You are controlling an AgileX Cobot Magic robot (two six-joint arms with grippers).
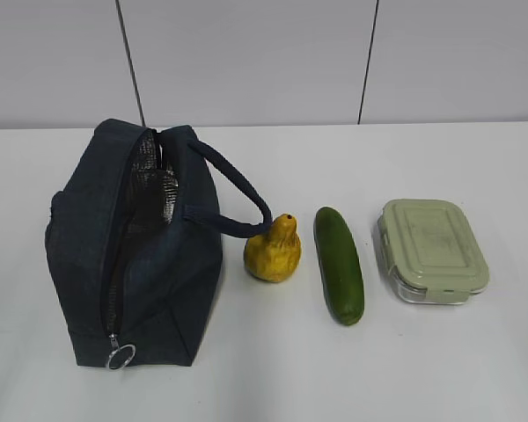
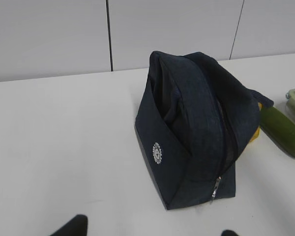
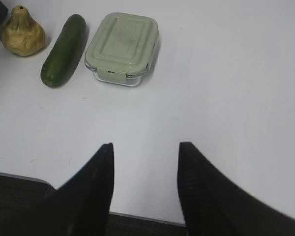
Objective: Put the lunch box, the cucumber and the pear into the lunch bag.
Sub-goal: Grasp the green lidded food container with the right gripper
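Observation:
The navy lunch bag (image 1: 132, 255) stands on the left of the white table, its zipper open and silver lining showing; it also shows in the left wrist view (image 2: 196, 132). The yellow pear (image 1: 273, 251) stands by its loop handle. The dark green cucumber (image 1: 339, 264) lies to the pear's right, then the lunch box (image 1: 431, 251) with its sage-green lid. The right wrist view shows the pear (image 3: 22, 34), cucumber (image 3: 64, 49) and lunch box (image 3: 122, 46) far ahead. My right gripper (image 3: 146, 146) is open and empty near the table's front edge. My left gripper (image 2: 152, 231) is open, well short of the bag.
A white panelled wall (image 1: 264, 61) rises behind the table. The table's front edge (image 3: 19, 178) shows under my right gripper. Bare white tabletop (image 2: 64, 147) lies left of the bag.

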